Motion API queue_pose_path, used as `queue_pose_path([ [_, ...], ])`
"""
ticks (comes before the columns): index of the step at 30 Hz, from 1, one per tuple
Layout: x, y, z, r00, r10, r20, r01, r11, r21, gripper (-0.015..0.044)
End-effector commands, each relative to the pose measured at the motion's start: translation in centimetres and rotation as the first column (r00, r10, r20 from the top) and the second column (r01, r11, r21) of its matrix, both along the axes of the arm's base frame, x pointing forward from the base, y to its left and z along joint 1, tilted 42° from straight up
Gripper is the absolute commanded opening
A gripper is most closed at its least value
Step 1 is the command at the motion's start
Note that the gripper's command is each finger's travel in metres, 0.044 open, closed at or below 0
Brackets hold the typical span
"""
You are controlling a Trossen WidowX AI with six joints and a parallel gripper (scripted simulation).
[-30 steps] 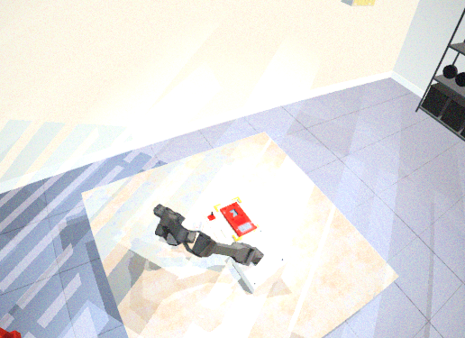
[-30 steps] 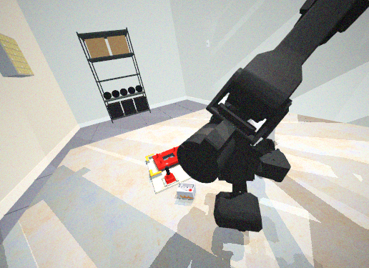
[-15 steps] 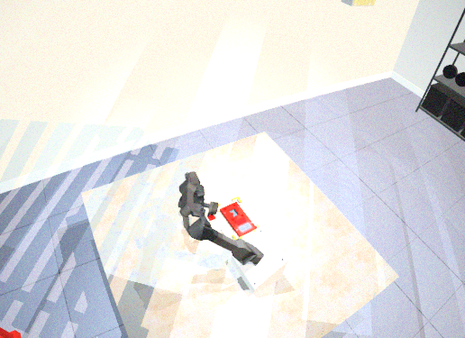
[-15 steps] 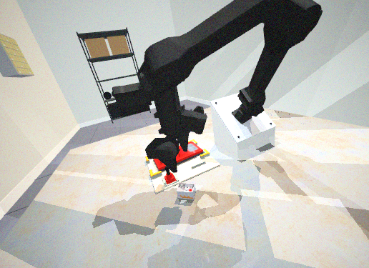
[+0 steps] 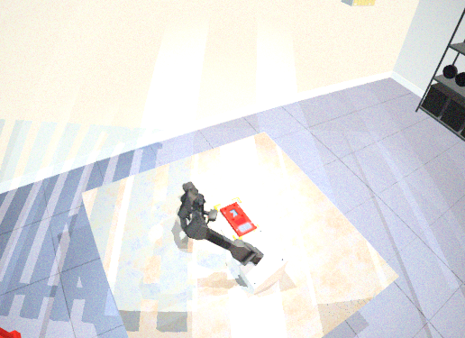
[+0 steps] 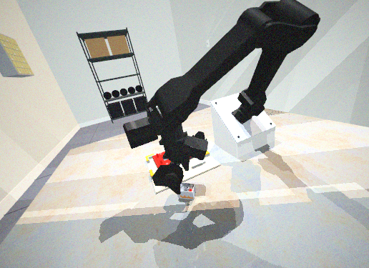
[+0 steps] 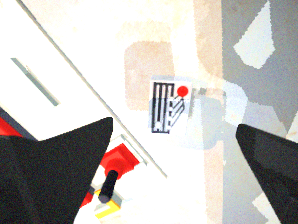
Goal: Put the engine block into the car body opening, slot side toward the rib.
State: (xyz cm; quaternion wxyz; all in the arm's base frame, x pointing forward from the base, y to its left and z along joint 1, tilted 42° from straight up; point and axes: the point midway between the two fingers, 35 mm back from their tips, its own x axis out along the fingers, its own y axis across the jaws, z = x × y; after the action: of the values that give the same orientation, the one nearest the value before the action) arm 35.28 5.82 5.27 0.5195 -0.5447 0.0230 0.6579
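Note:
The engine block (image 6: 187,193) (image 7: 170,112) is a small light grey block with black slot-like markings and a red dot on top. It stands on the table beside the white board (image 6: 211,165) (image 7: 55,85). The red car body (image 5: 241,223) (image 6: 159,159) lies on the board; its opening (image 5: 233,212) shows in the top view, while the arm hides much of the body in the exterior view. My gripper (image 7: 175,124) is open and empty above the block, which shows between and beyond the fingertips in the wrist view. The rib cannot be made out.
A red piece with an upright black stick (image 7: 106,187) is on the board near the left finger in the wrist view. Yellow corner pieces (image 5: 237,200) (image 7: 108,210) stand around the car body. The arm rises from a white sloped box (image 6: 225,134). A shelf stands far behind.

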Motion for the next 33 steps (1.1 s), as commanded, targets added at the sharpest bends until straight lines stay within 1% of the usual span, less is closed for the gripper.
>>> queue_pose_path([
  [1, -0.1, 0.6, -0.8, 1.0, -0.004, -0.005, 0.004, 1.0, 0.002, 0.044],
  [22, 0.2, 2.5, -2.8, 1.0, -0.004, -0.005, 0.004, 1.0, 0.003, 0.044],
  [33, 0.2, 2.5, -2.8, 1.0, -0.004, -0.005, 0.004, 1.0, 0.003, 0.0151],
])
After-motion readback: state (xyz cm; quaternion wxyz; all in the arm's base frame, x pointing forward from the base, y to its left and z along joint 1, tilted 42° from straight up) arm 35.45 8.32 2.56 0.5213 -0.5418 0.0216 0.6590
